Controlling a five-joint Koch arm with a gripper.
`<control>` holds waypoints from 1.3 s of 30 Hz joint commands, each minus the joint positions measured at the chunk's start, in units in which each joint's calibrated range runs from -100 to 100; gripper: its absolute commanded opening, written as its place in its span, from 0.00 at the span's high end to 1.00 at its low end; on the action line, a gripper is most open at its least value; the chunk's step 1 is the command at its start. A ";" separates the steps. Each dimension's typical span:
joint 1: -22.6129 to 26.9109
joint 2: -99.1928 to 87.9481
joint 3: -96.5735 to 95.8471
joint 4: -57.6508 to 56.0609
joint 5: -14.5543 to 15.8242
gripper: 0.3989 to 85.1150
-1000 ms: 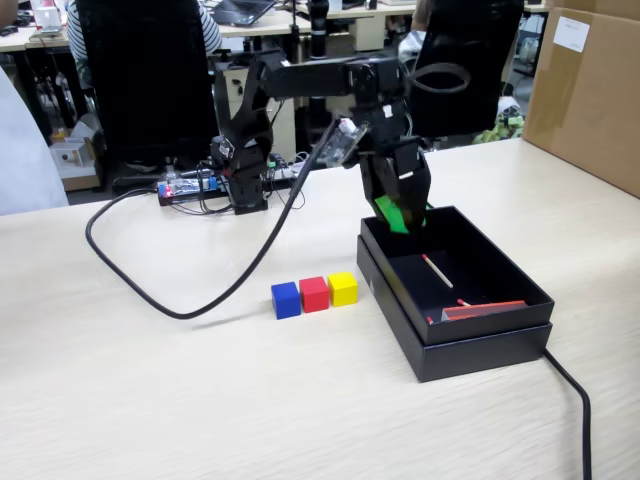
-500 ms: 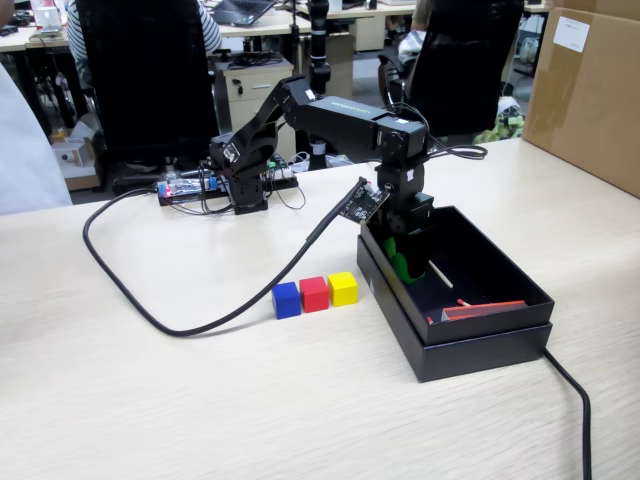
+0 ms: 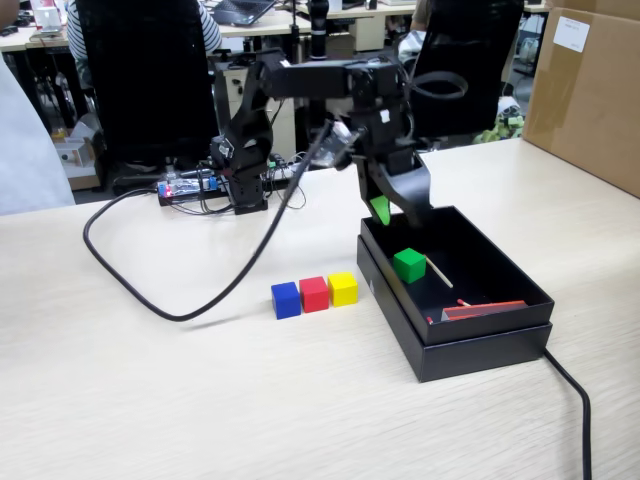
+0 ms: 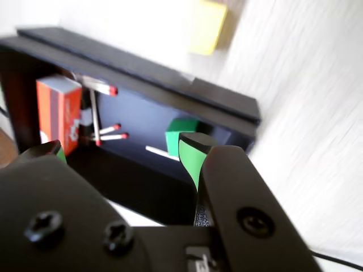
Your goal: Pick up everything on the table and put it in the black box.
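Observation:
The green cube (image 3: 409, 264) lies inside the black box (image 3: 480, 345) near its far end. It also shows in the wrist view (image 4: 180, 136), on the box floor by the box wall (image 4: 142, 73). My gripper (image 3: 400, 215) hovers just above the box's far end, open and empty, with green pads on its jaws. In the wrist view the gripper (image 4: 125, 146) has its jaws wide apart. The blue cube (image 3: 286, 300), red cube (image 3: 314, 293) and yellow cube (image 3: 343, 288) stand in a row on the table (image 3: 150, 400), left of the box. The yellow cube (image 4: 208, 27) is blurred in the wrist view.
A red-edged flat strip (image 3: 485, 310), a matchbox (image 4: 59, 113), and a thin white stick (image 3: 438, 271) lie in the box, with loose matches (image 4: 108, 133). A black cable (image 3: 190, 310) loops left of the cubes. Another cable (image 3: 575, 400) runs off at the front right. A brown carton (image 3: 590, 90) stands at the far right.

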 commanded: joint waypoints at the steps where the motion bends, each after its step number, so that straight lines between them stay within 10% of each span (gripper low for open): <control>1: -2.20 -11.56 -1.26 -0.55 0.05 0.50; 14: -12.45 -27.86 -25.74 0.92 -2.39 0.42; 39: -14.11 10.70 -11.42 1.44 -4.15 0.43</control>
